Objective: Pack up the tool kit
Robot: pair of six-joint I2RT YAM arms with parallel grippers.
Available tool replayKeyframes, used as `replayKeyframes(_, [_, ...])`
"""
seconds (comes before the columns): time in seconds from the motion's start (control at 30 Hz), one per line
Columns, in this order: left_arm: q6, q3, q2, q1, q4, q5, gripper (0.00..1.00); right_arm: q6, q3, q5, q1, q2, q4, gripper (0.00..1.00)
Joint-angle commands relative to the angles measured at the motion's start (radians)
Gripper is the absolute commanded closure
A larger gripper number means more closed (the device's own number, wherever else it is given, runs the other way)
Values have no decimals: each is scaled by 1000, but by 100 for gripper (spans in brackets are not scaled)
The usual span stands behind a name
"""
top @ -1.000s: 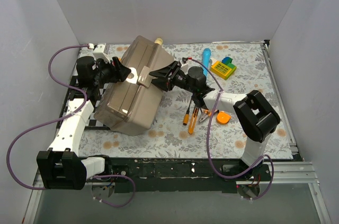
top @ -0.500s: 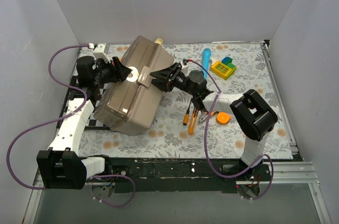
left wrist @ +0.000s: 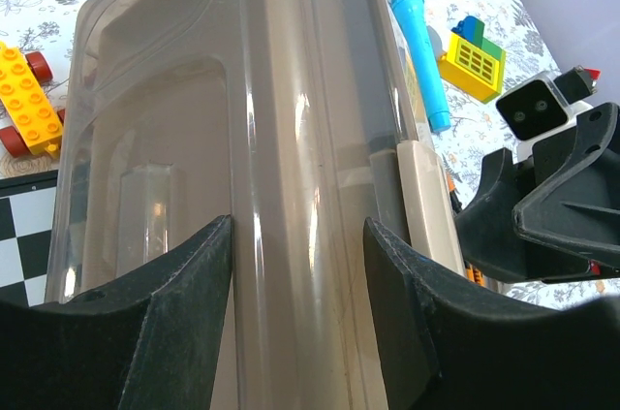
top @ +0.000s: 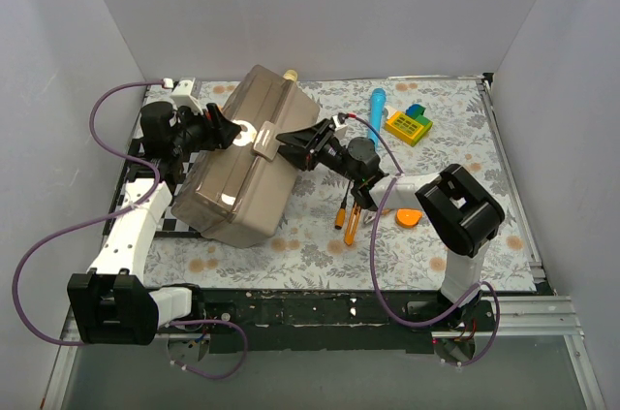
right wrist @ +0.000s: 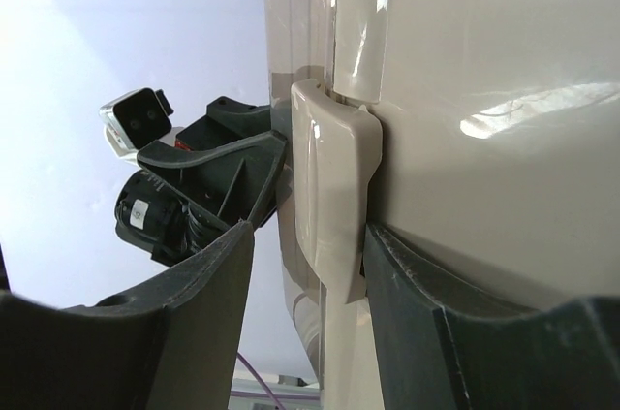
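The toolbox (top: 242, 163) is clamped by the left gripper (left wrist: 298, 226). Its latch (right wrist: 334, 187) is straddled by the right gripper (right wrist: 310, 236), contact unclear. The screwdrivers (top: 341, 214) at 4 o'clock are partly hidden.

Bright, even overhead light, soft shadows; glare streaks down the toolbox (left wrist: 291, 187), and both wrist views go soft up close.

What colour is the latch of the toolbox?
Pale tan, opaque; the latch of the toolbox shows best in the right wrist view.

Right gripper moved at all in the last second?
Yes. The right gripper turned a little at the toolbox latch, away from the blue tool, which stayed put.
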Motion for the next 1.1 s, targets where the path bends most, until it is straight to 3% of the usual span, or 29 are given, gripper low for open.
replayKeyframes(0.0, [49, -59, 86, -30, -260, -5, 68, 18, -6, 40, 7, -27, 219, 43])
replayKeyframes(0.77, [52, -52, 94, -30, -278, -49, 69, 4, -60, 106, 8, -43, 317, 45])
replayKeyframes(0.93, [53, -52, 92, -30, -278, -54, 69, -19, -106, 118, 9, -102, 153, 47])
replayKeyframes(1.07, [53, -52, 88, -30, -278, -52, 69, -60, -150, 158, 12, -187, -84, 47])
